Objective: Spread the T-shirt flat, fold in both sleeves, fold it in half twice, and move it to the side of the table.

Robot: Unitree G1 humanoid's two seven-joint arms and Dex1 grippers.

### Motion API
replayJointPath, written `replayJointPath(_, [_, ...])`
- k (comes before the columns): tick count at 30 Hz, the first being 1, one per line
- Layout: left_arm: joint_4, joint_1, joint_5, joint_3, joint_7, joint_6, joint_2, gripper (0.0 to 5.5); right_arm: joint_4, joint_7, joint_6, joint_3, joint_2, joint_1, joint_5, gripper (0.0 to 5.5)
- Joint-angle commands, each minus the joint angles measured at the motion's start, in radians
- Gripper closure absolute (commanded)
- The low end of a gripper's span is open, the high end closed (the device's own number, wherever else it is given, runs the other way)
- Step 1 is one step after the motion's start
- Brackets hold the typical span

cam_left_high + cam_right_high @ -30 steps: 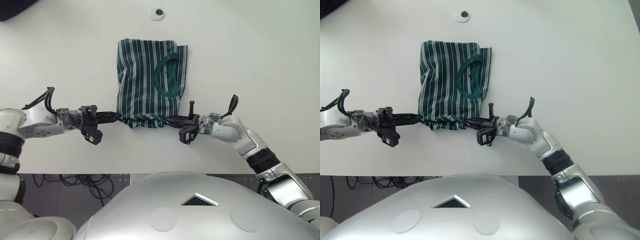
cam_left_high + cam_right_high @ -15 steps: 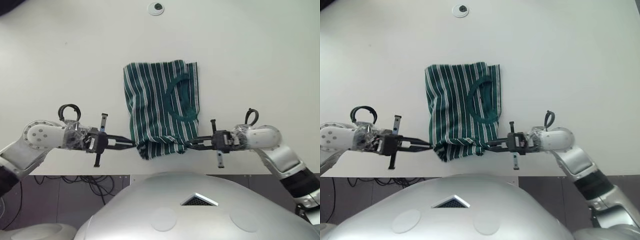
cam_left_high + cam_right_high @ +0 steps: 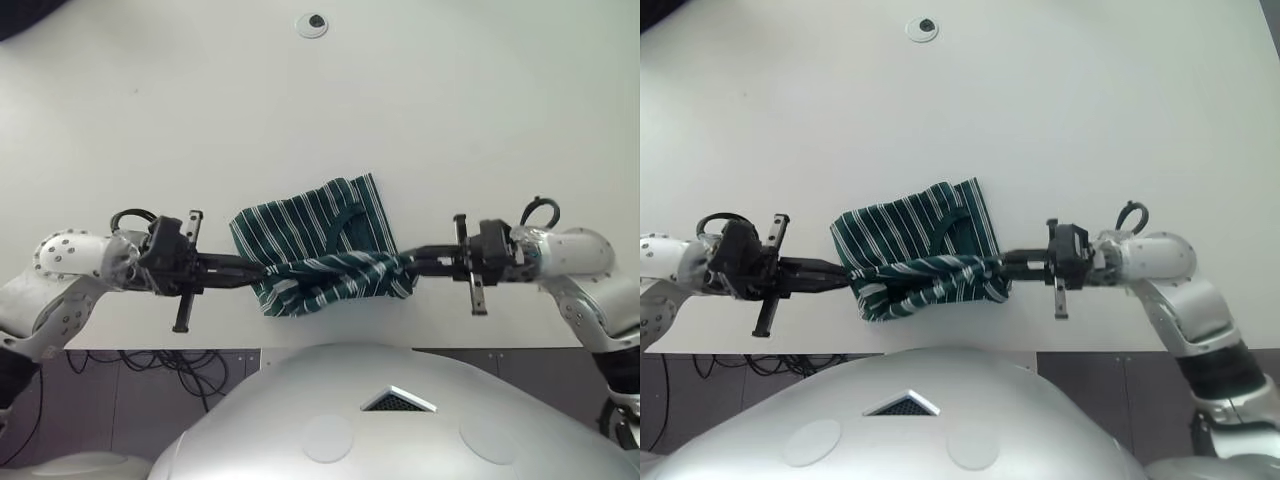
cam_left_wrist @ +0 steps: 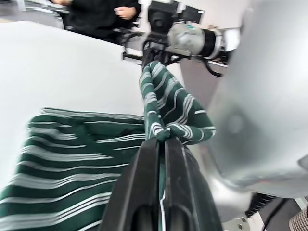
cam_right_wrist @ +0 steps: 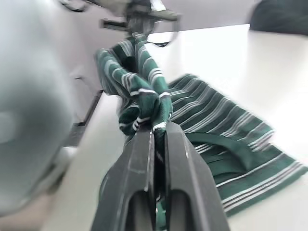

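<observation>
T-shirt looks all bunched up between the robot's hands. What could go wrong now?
The T-shirt is bunched along its near edge between the left hand and right hand, so it may fold crooked. It also lies close to the table edge, so a slipped corner could hang off.

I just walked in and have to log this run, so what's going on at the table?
The robot is partway through folding a green striped T-shirt on the white table. Its left gripper and right gripper are each shut on a near corner of the shirt, holding that edge raised and stretched between them close to the table's front edge. The far part of the shirt lies flat on the table.
</observation>
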Motion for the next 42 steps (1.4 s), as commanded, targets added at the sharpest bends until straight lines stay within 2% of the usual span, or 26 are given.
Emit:
replayJointPath(1, [0.093,-0.016,0.065,0.068,-0.050,0.067,-0.065,5.50,0.071,-0.050,0.020,0.002,0.079,-0.080,-0.074,5.50])
replayJointPath(6, [0.217,-0.066,0.127,0.132,-0.090,0.154,-0.148,5.50,0.158,-0.101,0.026,0.024,0.164,-0.168,-0.179,5.50])
replayJointPath(10, [0.295,-0.095,0.233,0.151,-0.114,0.152,-0.199,5.50,0.228,-0.141,-0.012,0.037,0.227,-0.214,-0.260,5.50])
replayJointPath(11, [0.313,-0.102,0.253,0.158,-0.115,0.153,-0.211,5.50,0.249,-0.156,-0.024,0.035,0.246,-0.228,-0.276,5.14])
replayJointPath(17, [0.432,-0.192,0.373,0.206,-0.031,0.159,-0.313,5.50,0.331,-0.198,-0.055,0.019,0.323,-0.274,-0.325,4.26])
replayJointPath(22, [0.537,-0.257,0.467,0.263,0.110,0.153,-0.393,4.69,0.363,-0.225,-0.073,-0.017,0.356,-0.289,-0.321,3.44])
replayJointPath(24, [0.575,-0.272,0.504,0.285,0.171,0.156,-0.414,4.57,0.309,-0.203,-0.062,-0.018,0.367,-0.264,-0.281,3.13])
replayJointPath(28, [0.575,-0.282,0.470,0.381,0.266,0.194,-0.481,4.57,0.155,-0.192,-0.090,0.128,0.428,-0.163,-0.308,3.08])
replayJointPath(31, [0.540,-0.261,0.408,0.459,0.308,0.169,-0.582,4.57,0.248,-0.313,-0.144,0.271,0.494,-0.171,-0.548,3.08])
replayJointPath(34, [0.486,-0.267,0.306,0.550,0.359,0.178,-0.681,4.57,0.386,-0.443,-0.144,0.309,0.526,-0.214,-0.715,3.08])
replayJointPath(38, [0.386,-0.254,0.255,0.585,0.422,0.170,-0.796,4.57,0.585,-0.676,-0.150,0.256,0.469,-0.302,-0.919,3.08])
replayJointPath(42, [0.362,-0.274,0.329,0.526,0.449,0.086,-0.909,4.57,0.755,-0.827,-0.132,0.087,0.391,-0.356,-0.898,3.08])
